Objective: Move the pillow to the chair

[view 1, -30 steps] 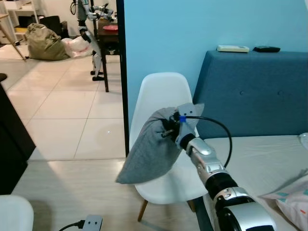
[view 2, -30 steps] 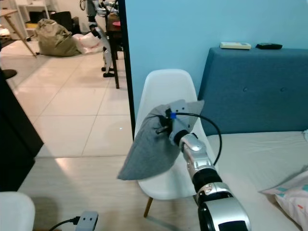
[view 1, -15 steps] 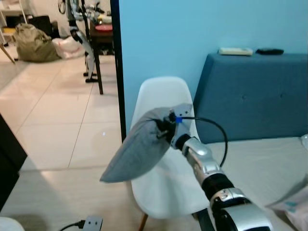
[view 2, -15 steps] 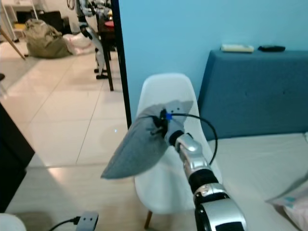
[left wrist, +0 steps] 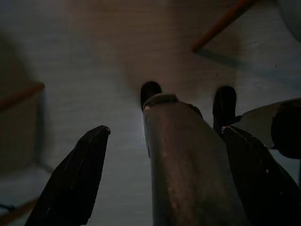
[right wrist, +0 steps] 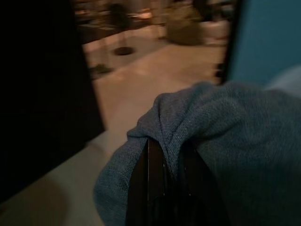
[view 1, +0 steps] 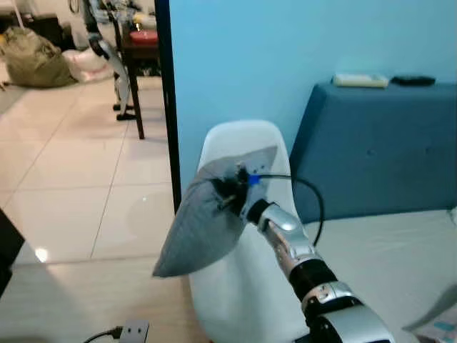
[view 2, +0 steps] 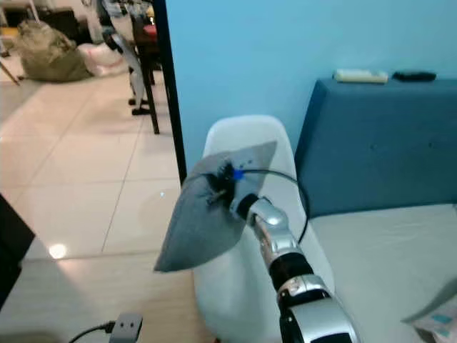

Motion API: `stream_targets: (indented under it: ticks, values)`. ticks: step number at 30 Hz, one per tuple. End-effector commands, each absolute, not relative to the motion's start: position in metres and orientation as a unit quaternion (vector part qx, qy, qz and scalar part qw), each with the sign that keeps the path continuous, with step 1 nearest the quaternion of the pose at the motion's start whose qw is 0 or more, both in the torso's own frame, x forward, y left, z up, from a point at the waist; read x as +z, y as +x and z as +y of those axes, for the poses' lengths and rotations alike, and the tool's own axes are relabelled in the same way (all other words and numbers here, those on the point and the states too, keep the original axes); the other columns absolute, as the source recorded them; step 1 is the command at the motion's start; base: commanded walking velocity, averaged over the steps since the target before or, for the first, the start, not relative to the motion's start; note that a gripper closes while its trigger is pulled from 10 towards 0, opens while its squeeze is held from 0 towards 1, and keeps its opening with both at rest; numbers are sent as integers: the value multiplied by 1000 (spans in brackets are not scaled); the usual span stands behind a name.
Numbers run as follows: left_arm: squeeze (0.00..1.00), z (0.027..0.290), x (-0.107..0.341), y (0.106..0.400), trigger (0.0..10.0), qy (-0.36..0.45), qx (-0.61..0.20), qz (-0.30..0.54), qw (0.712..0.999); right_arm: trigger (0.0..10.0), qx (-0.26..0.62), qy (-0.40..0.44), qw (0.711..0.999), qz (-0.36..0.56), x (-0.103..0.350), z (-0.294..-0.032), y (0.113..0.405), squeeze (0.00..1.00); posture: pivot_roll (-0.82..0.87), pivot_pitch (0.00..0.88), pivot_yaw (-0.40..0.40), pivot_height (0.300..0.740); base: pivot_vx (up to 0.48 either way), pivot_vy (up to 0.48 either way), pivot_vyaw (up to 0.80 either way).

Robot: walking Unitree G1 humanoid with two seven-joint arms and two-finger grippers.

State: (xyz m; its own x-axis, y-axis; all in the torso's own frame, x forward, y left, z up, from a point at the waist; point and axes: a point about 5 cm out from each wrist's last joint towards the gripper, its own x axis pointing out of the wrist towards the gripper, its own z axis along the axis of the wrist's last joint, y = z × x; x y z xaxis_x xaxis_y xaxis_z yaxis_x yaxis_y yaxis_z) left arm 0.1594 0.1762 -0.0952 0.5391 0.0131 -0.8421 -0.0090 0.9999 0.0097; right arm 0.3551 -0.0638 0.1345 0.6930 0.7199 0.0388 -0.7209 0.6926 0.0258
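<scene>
Pillow (view 1: 203, 221), grey and sagging, hangs in our right end effector (view 1: 230, 189), pinched by a bunched fold, in front of the white chair (view 1: 239, 286) and off its seat. Right wrist view shows knit fabric gathered between the fingers (right wrist: 155, 188). Left wrist view shows our left end effector (left wrist: 160, 176) spread above the floor (left wrist: 70, 56). Open tile floor lies to the chair's left.

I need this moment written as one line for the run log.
stage: carrying | right claw: shut on grey pillow, held in air before white chair | left claw: open, idle, pointing at floor | pillow not yet on seat
</scene>
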Motion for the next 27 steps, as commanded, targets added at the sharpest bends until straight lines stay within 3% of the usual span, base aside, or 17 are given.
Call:
stream_targets:
  ticks: [1,7,13,15,19,21,27]
  values:
    - [0,173,-99,150,10000,-1,2,497,868,10000,437,28,897,-52,151,-58,351,0,14,0,-67,740,0,-465,0]
    - [0,172,-100,150,10000,-4,6,497,868,10000,482,17,876,-19,140,-57,344,0,15,0,-69,740,0,-450,0]
    - [0,173,-100,150,10000,-7,11,497,868,10000,516,18,856,30,122,-66,334,0,17,0,-68,740,0,0,0]
    - [0,175,-100,149,10000,-4,12,498,867,10000,456,-14,885,89,103,-82,340,0,17,0,-69,740,0,0,0]
    - [0,176,-100,147,10000,-2,12,500,866,10000,410,-59,899,144,86,-93,341,0,16,0,-68,740,0,0,0]
    - [0,176,-101,146,10000,-1,11,500,866,10000,382,-127,885,234,55,-105,332,0,17,0,-70,740,0,0,0]
    - [0,175,-101,144,10000,4,4,501,865,10000,355,-173,867,304,29,-117,317,0,24,0,-73,740,0,0,0]
